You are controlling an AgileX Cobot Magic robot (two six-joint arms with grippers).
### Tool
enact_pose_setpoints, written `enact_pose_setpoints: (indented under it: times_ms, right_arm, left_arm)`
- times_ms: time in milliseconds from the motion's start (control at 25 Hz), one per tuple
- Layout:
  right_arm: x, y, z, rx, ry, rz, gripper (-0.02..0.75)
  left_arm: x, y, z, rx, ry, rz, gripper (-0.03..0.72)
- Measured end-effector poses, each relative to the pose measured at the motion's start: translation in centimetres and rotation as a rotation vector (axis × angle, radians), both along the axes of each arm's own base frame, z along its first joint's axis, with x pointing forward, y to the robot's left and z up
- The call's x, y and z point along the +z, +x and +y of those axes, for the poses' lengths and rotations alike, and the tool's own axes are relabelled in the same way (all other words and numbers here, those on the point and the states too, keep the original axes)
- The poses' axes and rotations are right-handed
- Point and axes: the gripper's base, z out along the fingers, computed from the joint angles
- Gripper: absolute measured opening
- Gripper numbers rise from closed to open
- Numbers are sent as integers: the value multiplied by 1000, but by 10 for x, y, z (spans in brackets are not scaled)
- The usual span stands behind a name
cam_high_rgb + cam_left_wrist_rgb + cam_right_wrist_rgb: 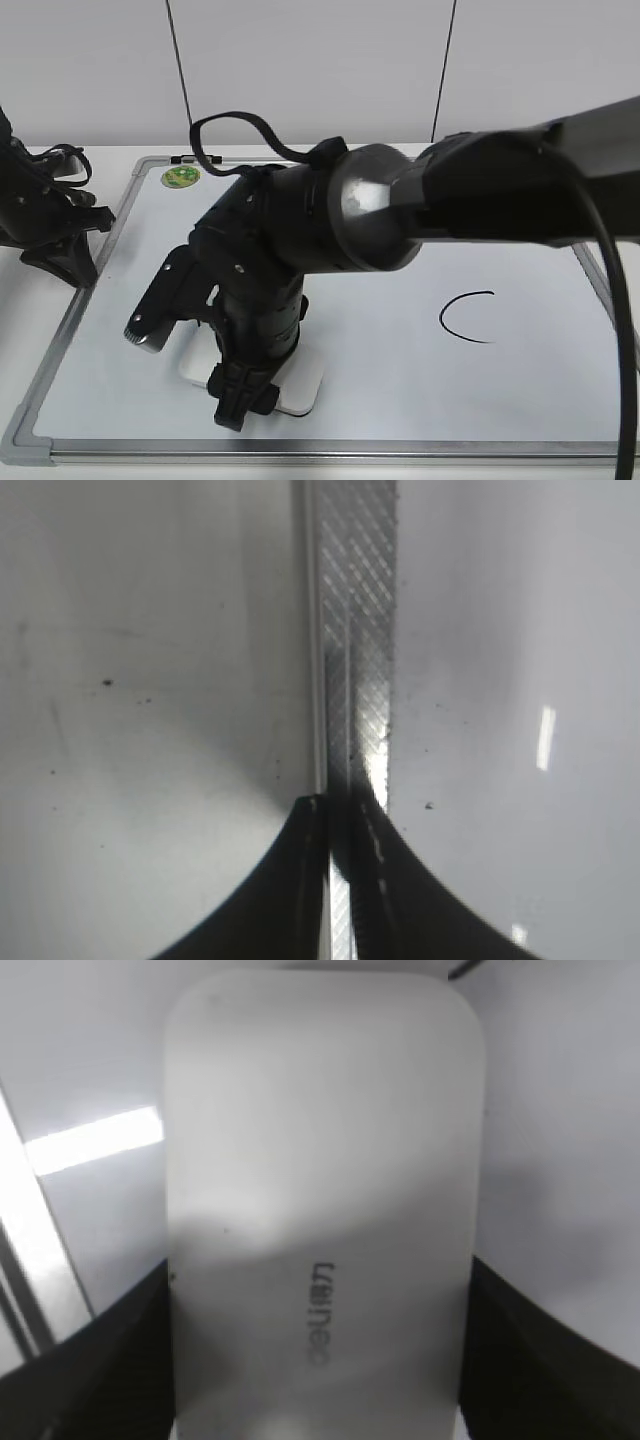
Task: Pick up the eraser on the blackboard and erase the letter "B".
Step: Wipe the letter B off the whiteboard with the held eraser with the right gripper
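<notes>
One eraser [320,1220] lies near the front edge of the board [400,400], held between the right gripper [245,395] fingers. One letter C [465,318] shows. Left gripper [65,255] fingers: cannot tell.

Even, soft overhead light in exterior view; sharp focus, faint shadow under arm on blackboard [400,400]. Left wrist view dim, grey, soft; small bright glare streaks on right, frame [355,660] in moderate focus, dark foreground blurred. Right wrist view heavily blurred at close range; eraser [320,1190] washed out, bright glare band on left, dark smeared corners below.
</notes>
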Motion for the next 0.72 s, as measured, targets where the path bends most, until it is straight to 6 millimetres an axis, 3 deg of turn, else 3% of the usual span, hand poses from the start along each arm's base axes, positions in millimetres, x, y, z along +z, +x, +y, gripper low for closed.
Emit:
enact_pose_setpoints:
  times_ms: [520,720]
  right_arm:
    - [1,53,-52,-172,-12,-25,537]
    - [20,61,-71,-213,-15,-47,537]
  left_arm:
    - [0,0,0,0,0,0,46]
    - [0,0,0,1,-2,0,46]
